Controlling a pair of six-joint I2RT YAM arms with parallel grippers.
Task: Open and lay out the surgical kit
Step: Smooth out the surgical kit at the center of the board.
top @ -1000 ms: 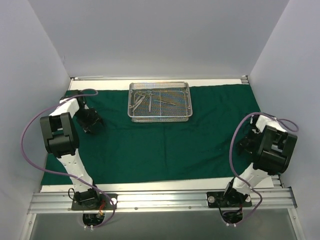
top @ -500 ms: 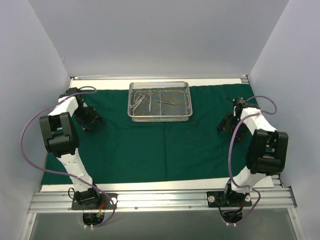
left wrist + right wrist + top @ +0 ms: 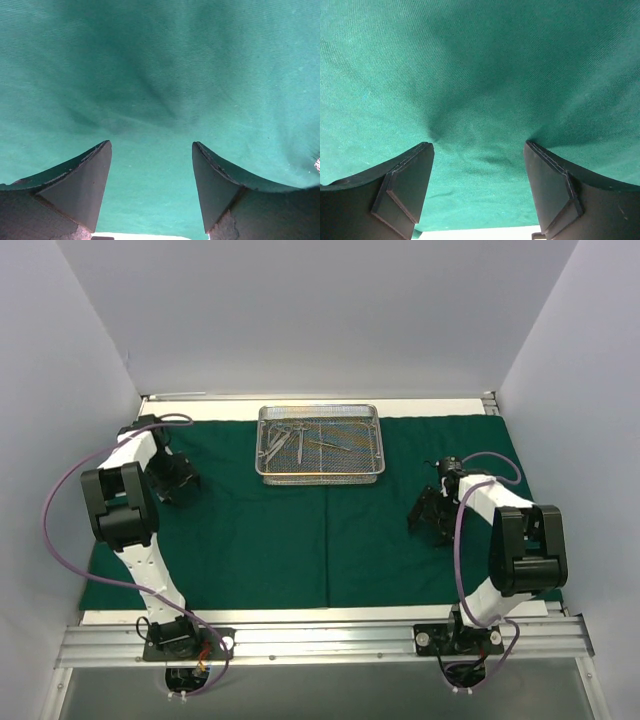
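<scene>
Green drape (image 3: 280, 540); right arm (image 3: 480, 497) swung inward.

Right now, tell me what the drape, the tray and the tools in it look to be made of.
The drape: woven cloth, matte dark green; the wrist views show fine diagonal weave lines and soft puckers.
The tray: silver wire mesh, probably steel; an open grid with a bright rim.
The tools: bare shiny metal, likely steel; too small to tell more.

Tray (image 3: 320, 476) on cloth (image 3: 300, 540), far centre; instruments (image 3: 300, 438) inside. L gripper (image 3: 178, 481) left, R gripper (image 3: 429, 521) right-front.
</scene>
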